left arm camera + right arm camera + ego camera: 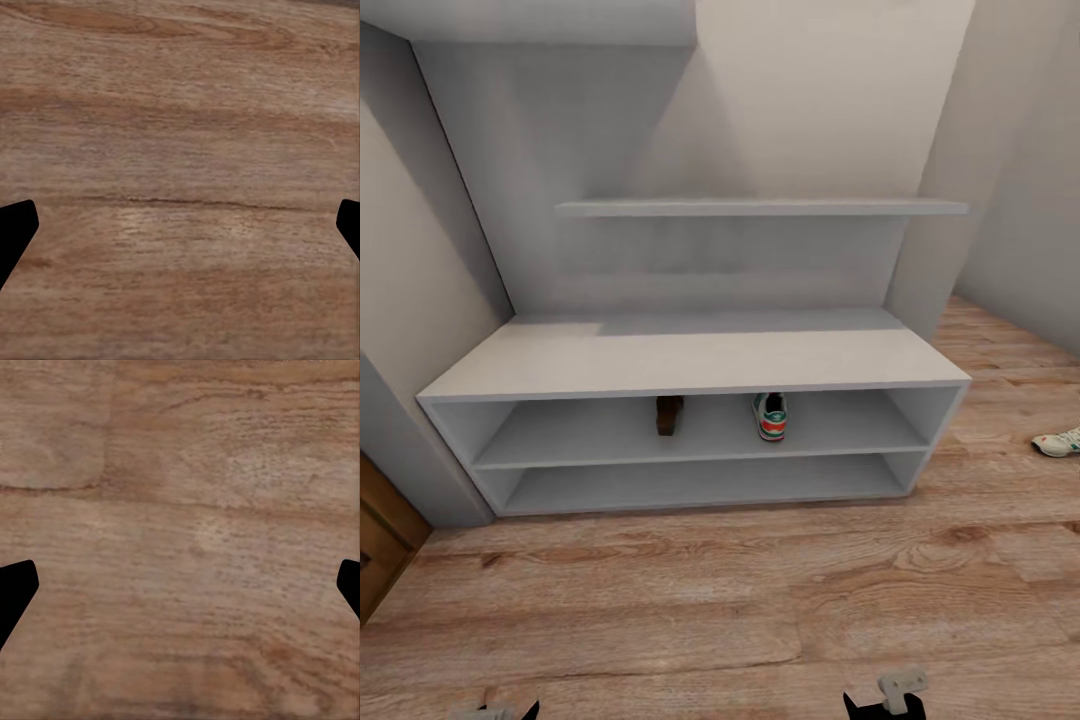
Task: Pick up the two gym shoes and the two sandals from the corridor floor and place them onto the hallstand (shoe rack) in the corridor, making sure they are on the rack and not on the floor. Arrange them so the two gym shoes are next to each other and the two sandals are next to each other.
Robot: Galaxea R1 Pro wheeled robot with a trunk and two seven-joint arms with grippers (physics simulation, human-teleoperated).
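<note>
Grippers, left point(180, 225) and right point(180, 585), hung spread wide and empty over bare wood floor point(740, 600). One gym shoe point(770, 416) and a sandal point(669, 414) sat apart on the hallstand's point(690, 360) upper tier (no legible branding); another gym shoe point(1059, 441) lay on open planks beyond its right edge.

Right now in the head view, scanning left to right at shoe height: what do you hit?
hallstand's left side panel → brown sandal on the upper shelf tier → gym shoe on the same tier → hallstand's right side panel → second gym shoe on the corridor floor at the right edge.
</note>
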